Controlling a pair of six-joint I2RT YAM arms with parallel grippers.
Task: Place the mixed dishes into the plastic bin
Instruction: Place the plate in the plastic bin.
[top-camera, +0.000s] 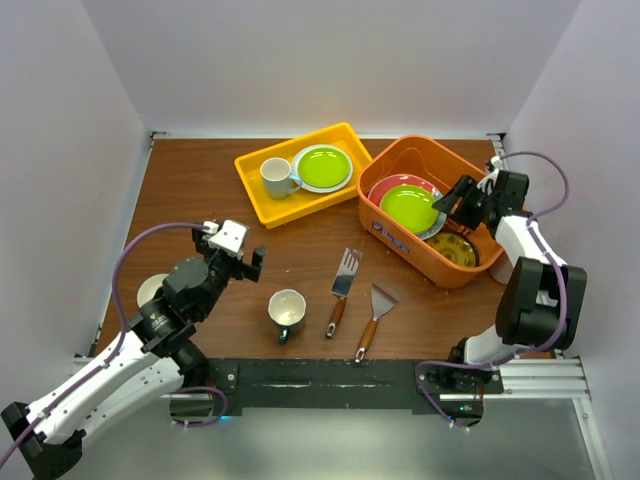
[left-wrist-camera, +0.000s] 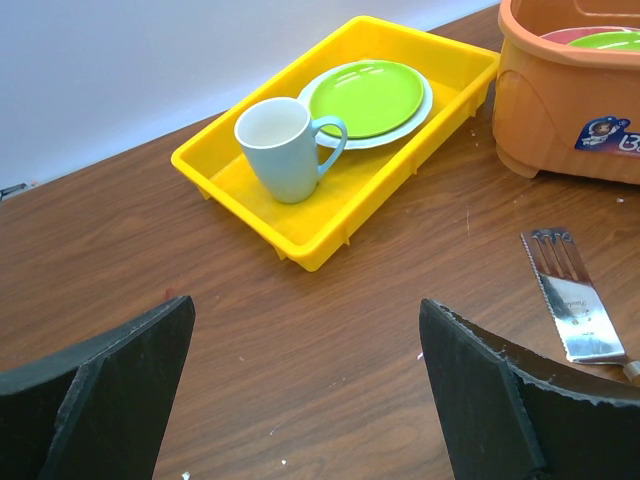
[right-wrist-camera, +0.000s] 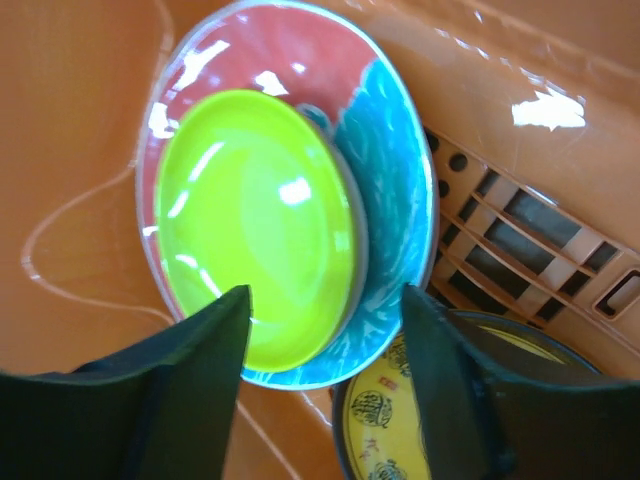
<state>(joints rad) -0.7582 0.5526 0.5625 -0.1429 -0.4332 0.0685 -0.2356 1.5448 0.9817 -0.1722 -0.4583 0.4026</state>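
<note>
Right claw (top-camera: 447, 207) sits right of centre in the top view, down inside the orange bin (top-camera: 398, 243), over the plates. In the wrist view its fingers (right-wrist-camera: 190, 370) stand apart with nothing pinched between them, so it is open. Just past the tips, a lime plate (right-wrist-camera: 255, 225) lies on a bigger red and blue plate (right-wrist-camera: 385, 170). Both are in the upper-left part of the bin in the top view. A yellow patterned plate (top-camera: 455, 250) with a dark rim is in the bin's lower-right part, just beside that stack. The slotted bin bottom shows at the right of the wrist view.

Left claw (top-camera: 242, 262) is left of centre, above bare tabletop (top-camera: 200, 180), spread wide and holding nothing.

Outside the bin:
- Teal mug (top-camera: 287, 312) stands upright on the tabletop, lower centre, right of the left claw.
- White bowl (top-camera: 150, 290) is at far left, partly hidden by the left arm.
- Yellow tray (top-camera: 252, 185) is upper centre, left of the bin. It holds a light blue mug (top-camera: 277, 177), upright, and a second lime plate (top-camera: 322, 167) stacked on a pale plate (left-wrist-camera: 412, 122).
- Left spatula (top-camera: 343, 280) and right spatula (top-camera: 375, 310) lie flat between the teal mug and the bin, handles toward the bottom edge.
</note>
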